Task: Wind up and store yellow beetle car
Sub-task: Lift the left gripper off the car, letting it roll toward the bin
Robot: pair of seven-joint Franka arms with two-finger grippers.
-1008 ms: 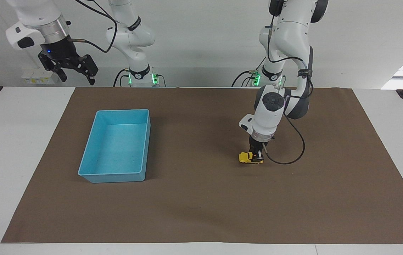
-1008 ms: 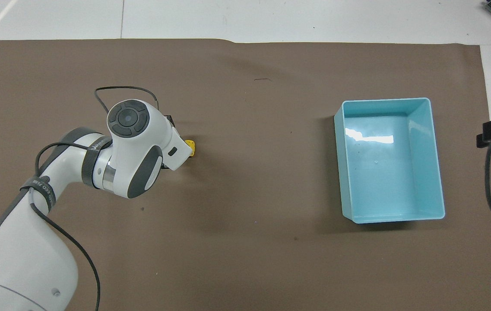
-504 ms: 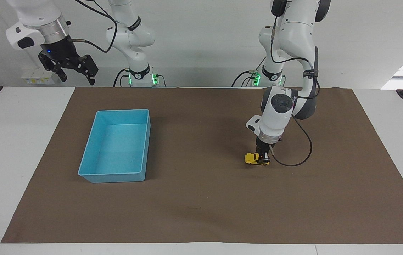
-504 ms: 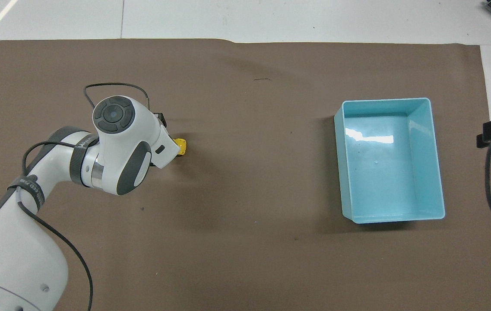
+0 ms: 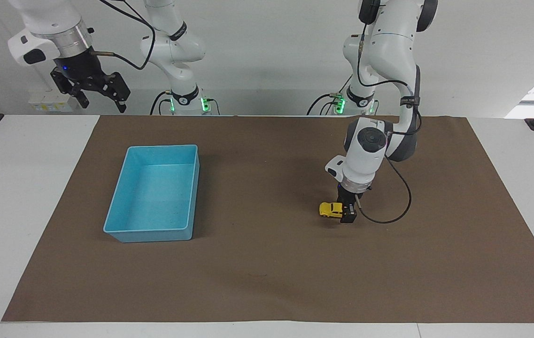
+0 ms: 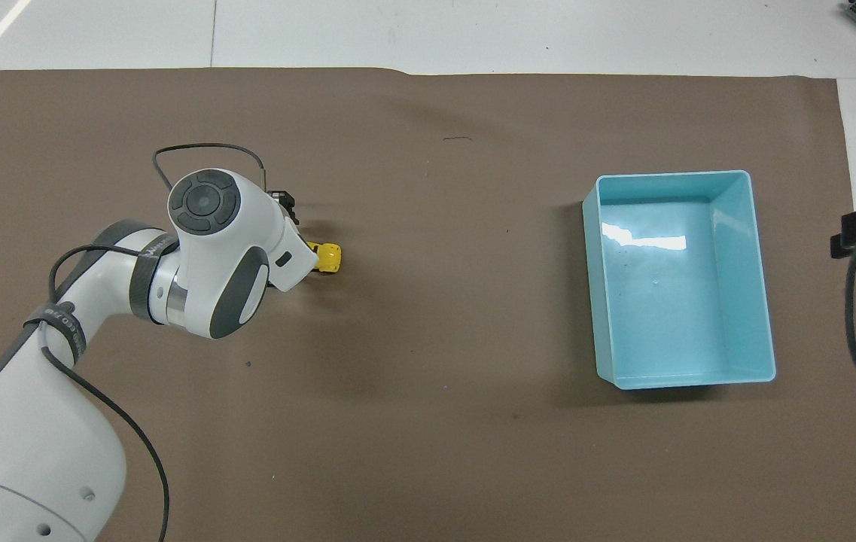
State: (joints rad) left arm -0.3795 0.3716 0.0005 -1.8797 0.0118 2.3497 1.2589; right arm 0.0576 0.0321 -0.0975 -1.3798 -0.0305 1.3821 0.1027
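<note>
The yellow beetle car [image 5: 329, 209] stands on the brown mat [image 5: 267, 272] toward the left arm's end of the table, its nose pointing at the light-blue bin [image 5: 154, 195]. My left gripper [image 5: 346, 212] is down at the mat, right at the car's rear end. In the overhead view the left arm's wrist covers the gripper and only the car's front part [image 6: 330, 257] sticks out. My right gripper [image 5: 92, 94] is open and empty, and waits raised over the table's edge by the right arm's base.
The bin [image 6: 680, 278] is empty and sits on the mat toward the right arm's end. A cable loops off the left wrist [image 5: 389, 206] just above the mat. The mat's edge runs along the table rim farthest from the robots [image 6: 428, 73].
The left gripper dragged the car away from the bin, then came back a little. The car now sticks out farther from the gripper toward the bin. The right arm has not moved.
</note>
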